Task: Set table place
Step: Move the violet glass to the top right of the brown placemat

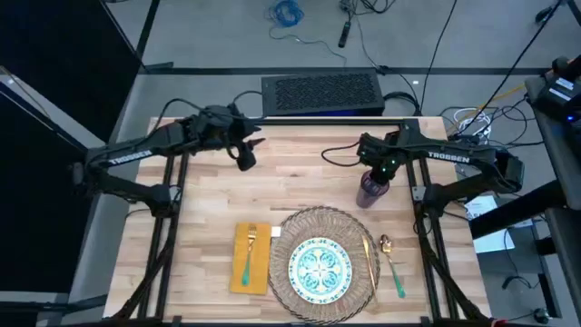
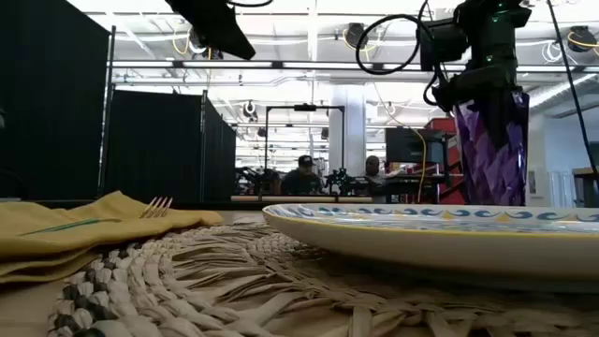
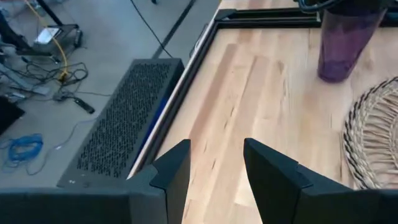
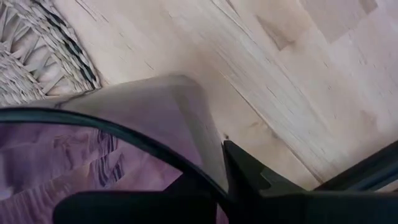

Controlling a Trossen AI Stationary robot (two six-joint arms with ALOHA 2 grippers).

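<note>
A purple cup stands upright on the table, just beyond the round wicker placemat. My right gripper is over the cup and shut on its top. On the placemat lies the blue-green plate. To its left a fork lies on the yellow napkin. To its right lie a knife and a spoon. My left gripper hangs open above the table's far left part, holding nothing. My right gripper holds the cup by its rim, coming from above with the fingers pointing down. One finger lies against the outside of the wall; the cup hides the other. The cup stays upright; the plate hides its base in the low view.
A black perforated box sits on the floor just past the table's far edge, with cables around it. Bare wood lies between the two grippers. Black frame rails run along the table's left and right sides.
</note>
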